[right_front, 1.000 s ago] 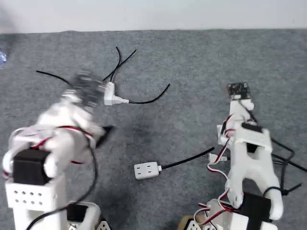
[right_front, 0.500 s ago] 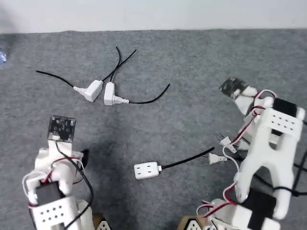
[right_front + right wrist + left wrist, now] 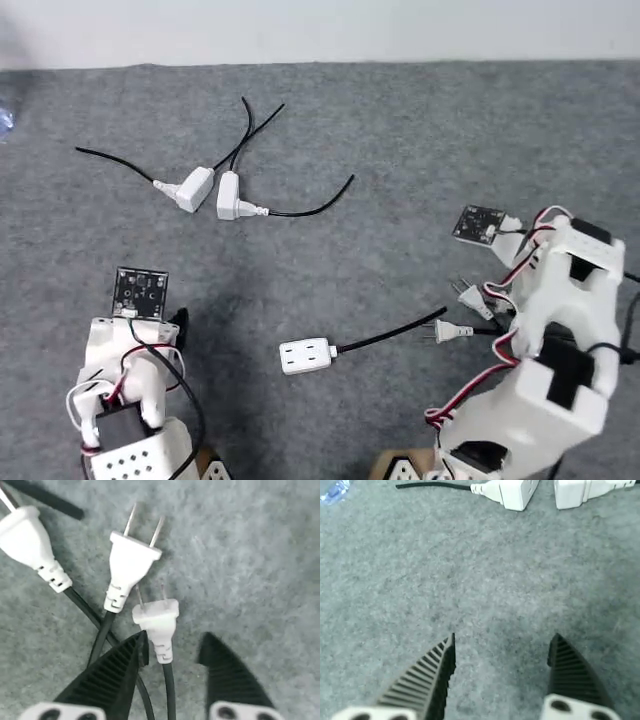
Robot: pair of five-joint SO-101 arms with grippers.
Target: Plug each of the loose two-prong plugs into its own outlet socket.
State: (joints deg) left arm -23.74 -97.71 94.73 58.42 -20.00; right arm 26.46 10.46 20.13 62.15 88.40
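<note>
Two white outlet sockets (image 3: 195, 188) (image 3: 228, 195) on black cords lie side by side at the far left of the grey carpet; in the left wrist view they are the first socket (image 3: 512, 491) and the second socket (image 3: 580, 490). A third socket (image 3: 306, 354) lies near the middle front. Its cord ends loose near a plug (image 3: 450, 330). Three white two-prong plugs lie under the right arm: one far plug (image 3: 25, 535), a middle plug (image 3: 131, 562) and a small plug (image 3: 159, 620). My right gripper (image 3: 175, 637) is open, with the small plug's cord between its fingers. My left gripper (image 3: 503, 640) is open over bare carpet, well short of the sockets.
The left arm (image 3: 125, 380) sits folded at the front left, the right arm (image 3: 555, 330) at the front right. Black cords (image 3: 245, 125) trail from the far sockets toward the back wall. Open carpet lies between the arms.
The left arm has pulled back from the far sockets to the front left. The right arm has swung out and come down over the loose plugs.
</note>
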